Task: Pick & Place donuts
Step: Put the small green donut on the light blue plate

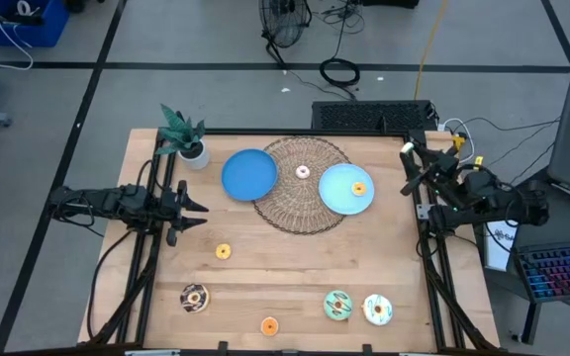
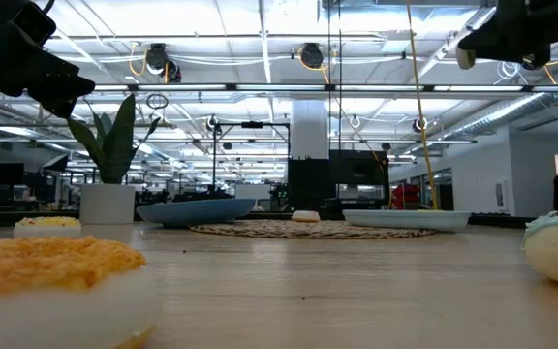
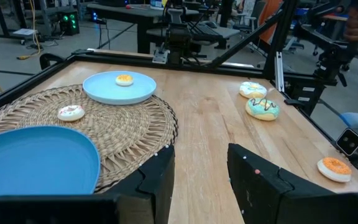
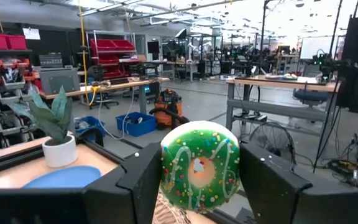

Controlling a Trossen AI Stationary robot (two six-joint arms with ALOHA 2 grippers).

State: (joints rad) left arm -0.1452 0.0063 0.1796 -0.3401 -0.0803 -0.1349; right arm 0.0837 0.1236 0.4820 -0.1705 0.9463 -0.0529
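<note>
- The right hand (image 4: 199, 186) is clamped on a green donut (image 4: 199, 163), its fingers (image 4: 138, 183) pressing either side of the ring, which stands on edge with white and red sprinkles facing the wrist camera.
- In the high view the right hand (image 1: 411, 166) sits at the right edge of the surface (image 1: 295, 272), just beside the right plate (image 1: 339, 193).
- That plate carries an orange donut (image 1: 359, 189); farther from the right hand, a pink donut (image 1: 303, 172) lies on the mat (image 1: 295, 213), and beyond it the left plate (image 1: 248, 174).
- The left hand (image 1: 194, 208) is at the left edge with its fingers (image 3: 157, 180) apart and nothing between them.
- Near the left hand lies a yellow donut (image 1: 223, 252).
- Well apart from both hands, along the front edge: a chocolate donut (image 1: 194, 297), a second orange donut (image 1: 269, 325), a mint donut (image 1: 337, 306) and a white donut (image 1: 377, 310), the last two just beside each other.
- A potted plant (image 1: 184, 136) stands at the back left corner.
</note>
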